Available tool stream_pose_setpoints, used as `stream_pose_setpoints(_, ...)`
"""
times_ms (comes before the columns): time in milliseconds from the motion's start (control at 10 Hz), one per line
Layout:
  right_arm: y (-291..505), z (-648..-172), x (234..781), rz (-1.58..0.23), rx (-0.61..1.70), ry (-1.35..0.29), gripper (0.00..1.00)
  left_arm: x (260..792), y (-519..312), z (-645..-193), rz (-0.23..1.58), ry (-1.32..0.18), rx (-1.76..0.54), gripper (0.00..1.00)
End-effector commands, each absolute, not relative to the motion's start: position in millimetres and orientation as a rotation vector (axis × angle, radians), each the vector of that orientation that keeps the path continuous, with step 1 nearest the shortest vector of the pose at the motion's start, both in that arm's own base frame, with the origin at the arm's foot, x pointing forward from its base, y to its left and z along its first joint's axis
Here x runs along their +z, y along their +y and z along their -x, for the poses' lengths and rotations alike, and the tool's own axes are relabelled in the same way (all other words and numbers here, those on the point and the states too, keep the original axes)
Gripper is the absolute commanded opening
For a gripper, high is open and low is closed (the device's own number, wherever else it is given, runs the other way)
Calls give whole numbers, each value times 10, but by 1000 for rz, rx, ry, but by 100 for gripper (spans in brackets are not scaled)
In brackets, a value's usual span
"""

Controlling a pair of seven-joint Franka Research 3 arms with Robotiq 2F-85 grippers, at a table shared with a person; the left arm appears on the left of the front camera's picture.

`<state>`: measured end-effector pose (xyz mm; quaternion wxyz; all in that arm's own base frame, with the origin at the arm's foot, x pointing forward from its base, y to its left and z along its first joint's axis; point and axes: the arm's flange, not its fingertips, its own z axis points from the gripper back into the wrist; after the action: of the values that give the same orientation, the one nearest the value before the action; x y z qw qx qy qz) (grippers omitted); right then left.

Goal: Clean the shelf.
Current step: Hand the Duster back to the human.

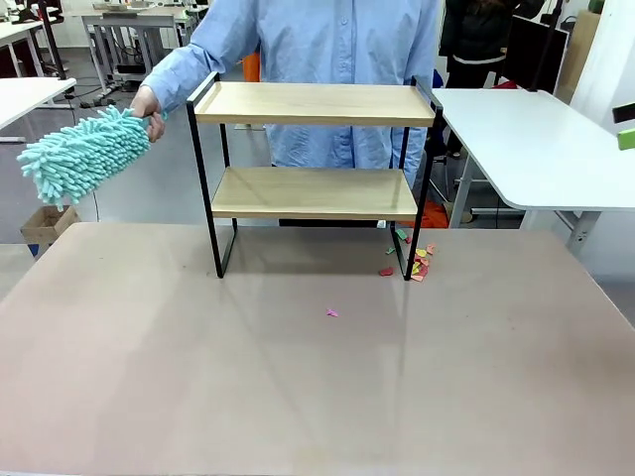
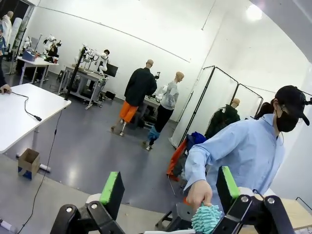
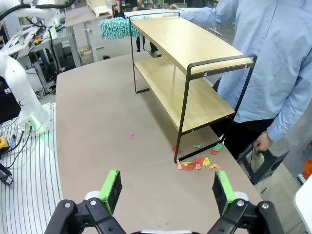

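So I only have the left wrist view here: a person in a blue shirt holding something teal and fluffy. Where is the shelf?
Observer: The shelf stands on the brown table, right in front of the person.
Operator: Anything on its boards?
Observer: Both look bare; the teal duster is held off its left end.
Operator: Any mess?
Observer: Coloured paper scraps lie on the table by one leg, in front of the open right pincer.
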<state>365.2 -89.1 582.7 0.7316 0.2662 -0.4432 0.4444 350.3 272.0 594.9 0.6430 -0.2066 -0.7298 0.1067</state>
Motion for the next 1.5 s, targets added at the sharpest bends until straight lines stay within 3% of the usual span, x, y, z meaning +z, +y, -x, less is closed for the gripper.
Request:
stream_pose_setpoints(0,-903,-3654,5840,-579,992,-981,100,5987,2644,-3485,461,-1669,237,100)
stream_pose_setpoints(1400,-903,-3654,5840,-579,992,-981,100,5987,2644,-3485,461,-1669,237,100)
